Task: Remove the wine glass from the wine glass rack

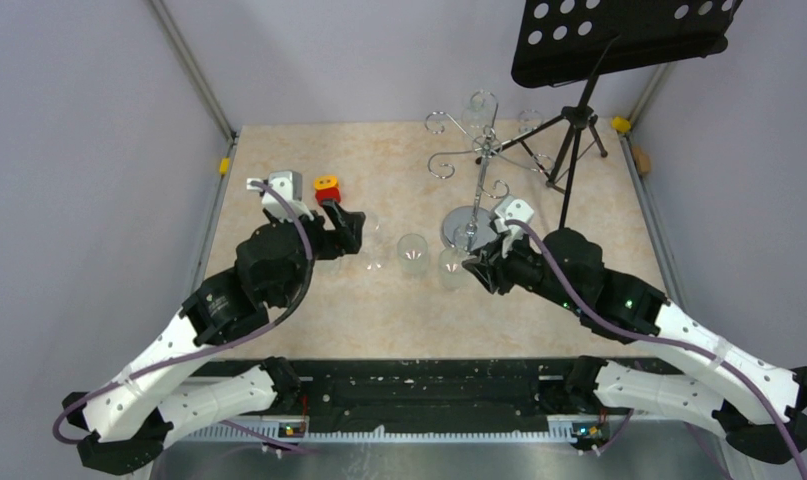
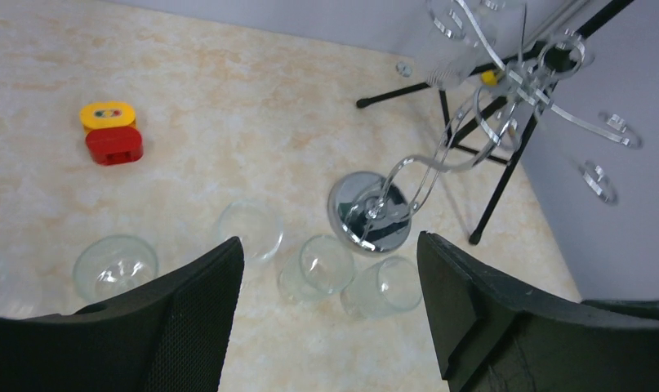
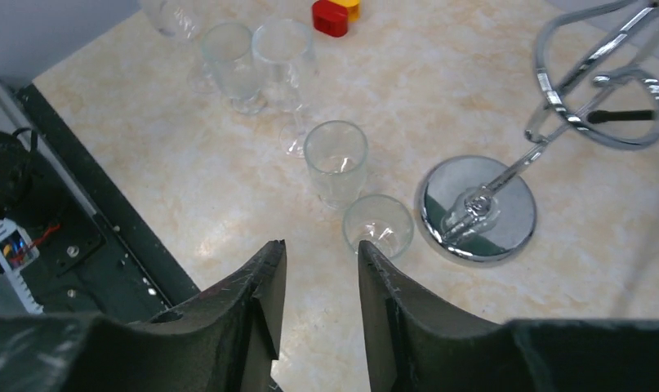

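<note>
The chrome wine glass rack (image 1: 487, 152) stands at the back middle of the table on a round disc base (image 1: 467, 224). A faint clear wine glass (image 1: 478, 112) hangs among its far arms. The rack also shows in the left wrist view (image 2: 371, 214) and the right wrist view (image 3: 477, 209). My left gripper (image 1: 351, 226) is wide open and empty (image 2: 330, 245), left of the rack, above the table. My right gripper (image 1: 472, 265) is open and empty (image 3: 321, 245), just in front of the base.
Several clear glasses stand on the table in front of the rack, such as two (image 1: 411, 252) (image 1: 453, 266) between the grippers. A red and yellow block (image 1: 326, 187) lies behind the left gripper. A black music stand (image 1: 619, 40) with a tripod (image 1: 575, 135) stands at the back right.
</note>
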`<move>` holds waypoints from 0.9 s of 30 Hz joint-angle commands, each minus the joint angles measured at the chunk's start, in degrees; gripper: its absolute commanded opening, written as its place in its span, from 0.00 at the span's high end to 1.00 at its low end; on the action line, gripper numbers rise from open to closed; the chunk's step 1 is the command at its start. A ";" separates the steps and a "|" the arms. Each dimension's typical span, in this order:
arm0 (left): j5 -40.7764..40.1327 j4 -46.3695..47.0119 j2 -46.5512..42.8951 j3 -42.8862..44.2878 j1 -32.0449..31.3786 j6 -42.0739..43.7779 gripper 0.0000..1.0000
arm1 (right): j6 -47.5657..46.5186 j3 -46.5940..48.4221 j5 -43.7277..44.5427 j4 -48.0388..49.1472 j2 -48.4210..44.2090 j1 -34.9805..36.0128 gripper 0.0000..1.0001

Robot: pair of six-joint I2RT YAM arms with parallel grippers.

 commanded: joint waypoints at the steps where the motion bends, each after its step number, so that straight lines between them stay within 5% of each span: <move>1: 17.68 7.49 6.29 6.68 10.84 -2.60 0.19 | 5.47 7.66 11.11 -0.63 -1.40 0.16 0.58; 8: 38.91 16.11 21.28 18.85 22.68 -5.18 0.19 | 15.03 14.16 22.30 -6.10 -1.33 0.19 0.54; 16: 59.87 18.65 47.30 44.34 31.65 -12.57 0.23 | 16.59 11.96 20.30 -5.12 -4.85 0.17 0.53; 21: 69.24 19.77 63.50 62.14 32.86 -19.76 0.29 | 17.70 11.70 20.27 -6.35 -5.38 0.17 0.53; 27: 73.61 29.52 71.62 64.39 32.74 -25.47 0.29 | 18.78 10.76 19.95 -6.98 -5.96 0.18 0.53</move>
